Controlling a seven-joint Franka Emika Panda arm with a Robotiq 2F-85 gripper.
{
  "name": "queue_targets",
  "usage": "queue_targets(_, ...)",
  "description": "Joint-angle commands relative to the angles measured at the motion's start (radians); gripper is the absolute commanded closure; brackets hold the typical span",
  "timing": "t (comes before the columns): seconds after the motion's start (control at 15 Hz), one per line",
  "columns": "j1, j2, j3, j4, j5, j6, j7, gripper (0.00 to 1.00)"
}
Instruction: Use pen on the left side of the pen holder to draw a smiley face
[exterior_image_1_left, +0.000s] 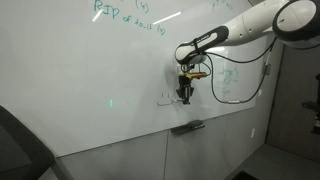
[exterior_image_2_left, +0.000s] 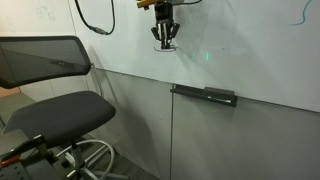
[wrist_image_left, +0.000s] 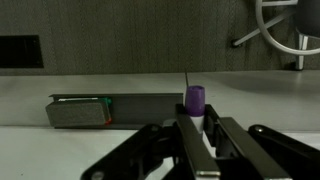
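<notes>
gripper (exterior_image_1_left: 185, 96): fingers closed on the pen (wrist_image_left: 194, 100), purple end showing between them, close against the upright white worktop (exterior_image_1_left: 80, 70), beside the faint smiley face (exterior_image_1_left: 164, 101). pen holder (exterior_image_2_left: 205, 95): at the worktop's lower edge, below the gripper.

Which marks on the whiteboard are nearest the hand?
The faint dark strokes just beside the hand, which grips the pen; the green handwriting lies farther off, higher up the board.
</notes>
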Motion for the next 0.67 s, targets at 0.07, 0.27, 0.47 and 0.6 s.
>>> queue_targets(0.07, 0.005, -0.035, -0.001, -0.021, -0.011, -0.002, 0.040, 0.94)
queue_targets(0.27, 0.008, -0.047, 0.003, -0.036, -0.005, -0.008, 0.052, 0.94)
queue_targets(0.47, 0.010, -0.061, 0.008, -0.054, 0.002, -0.009, 0.059, 0.95)
queue_targets(0.6, 0.010, -0.074, 0.014, -0.075, 0.010, -0.013, 0.061, 0.95)
